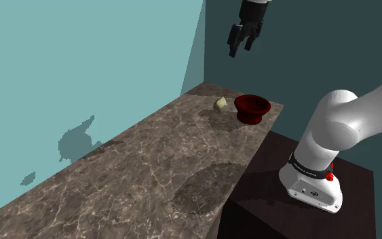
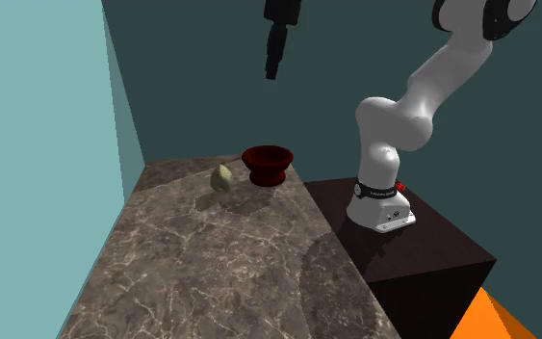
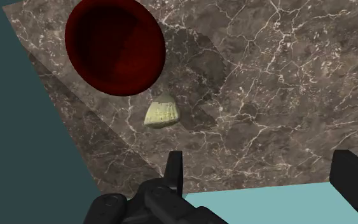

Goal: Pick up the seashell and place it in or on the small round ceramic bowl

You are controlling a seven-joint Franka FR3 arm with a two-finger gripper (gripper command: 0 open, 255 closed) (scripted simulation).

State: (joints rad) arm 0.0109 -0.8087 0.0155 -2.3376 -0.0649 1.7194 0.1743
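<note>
A small pale yellowish seashell (image 1: 220,104) (image 2: 222,177) (image 3: 161,113) lies on the brown marble counter (image 1: 148,176), close beside a dark red round bowl (image 1: 252,108) (image 2: 267,163) (image 3: 115,48) that holds nothing. My black gripper (image 1: 242,42) (image 2: 274,53) (image 3: 260,175) hangs high above both, near the counter's far end, open with nothing between its fingers. Seen from the wrist, the shell lies below and ahead of one finger, the bowl just beyond it.
The counter runs along a teal wall (image 1: 81,75) and ends at a dark wall (image 2: 201,87) behind the bowl. The dark stand (image 1: 298,210) carrying the arm's white base (image 1: 315,183) adjoins the counter's side edge near the bowl.
</note>
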